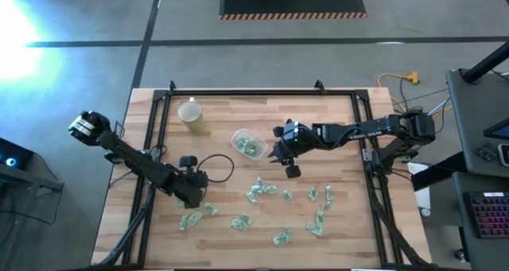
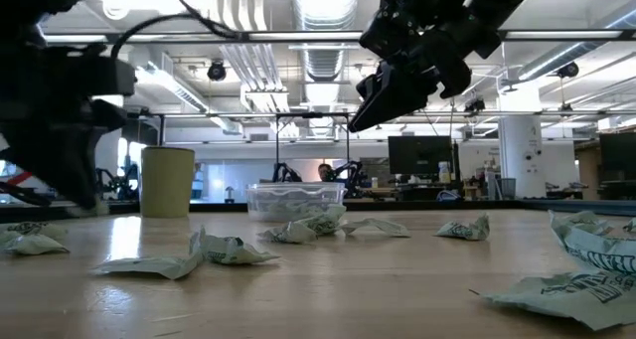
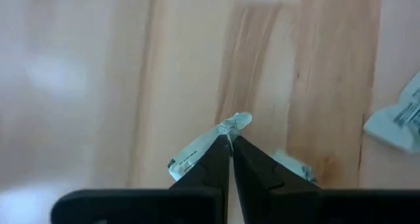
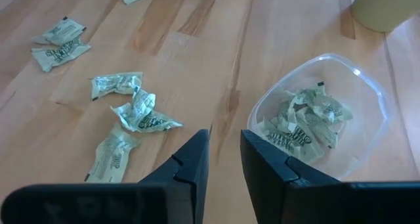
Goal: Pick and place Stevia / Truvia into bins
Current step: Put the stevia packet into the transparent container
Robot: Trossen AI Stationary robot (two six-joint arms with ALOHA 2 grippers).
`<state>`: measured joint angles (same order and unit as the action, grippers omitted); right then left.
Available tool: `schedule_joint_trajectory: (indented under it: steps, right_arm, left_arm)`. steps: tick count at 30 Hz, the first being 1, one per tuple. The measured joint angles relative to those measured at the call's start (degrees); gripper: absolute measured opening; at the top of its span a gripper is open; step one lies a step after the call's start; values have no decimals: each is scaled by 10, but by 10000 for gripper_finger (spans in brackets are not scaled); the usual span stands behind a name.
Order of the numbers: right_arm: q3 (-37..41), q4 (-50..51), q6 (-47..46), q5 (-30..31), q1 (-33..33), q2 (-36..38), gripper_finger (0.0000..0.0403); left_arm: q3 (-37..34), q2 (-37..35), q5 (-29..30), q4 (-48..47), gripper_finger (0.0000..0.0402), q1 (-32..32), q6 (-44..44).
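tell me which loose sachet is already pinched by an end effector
The sachet near the table's front left, gripped at the tip of the left end effector, which is shut on it. The other loose sachets lie untouched on the wood; the right end effector holds none.

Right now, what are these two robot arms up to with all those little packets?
They are gathering sweetener sachets into the clear tub, which already holds several. The left claw is down at the table, pinched shut on one sachet. The right claw hangs beside the tub with nothing between its slightly parted fingers. More sachets lie scattered over the wooden table, and a pale yellow cup stands aside.
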<state>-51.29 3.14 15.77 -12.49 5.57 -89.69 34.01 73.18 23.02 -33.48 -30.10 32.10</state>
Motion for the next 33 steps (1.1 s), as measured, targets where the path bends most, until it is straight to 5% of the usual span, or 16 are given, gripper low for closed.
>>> schedule_joint_trajectory:
  steps: [13,23,33]
  right_arm:
    - [8,8,-60,2,-31,0,73]
    - [12,10,-120,5,-65,0,68]
    - [16,10,-164,7,-93,0,68]
  left_arm:
    - [24,-2,196,78,0,61,-221]
    - [23,26,143,269,0,189,-446]
    - [25,86,37,382,0,308,-547]
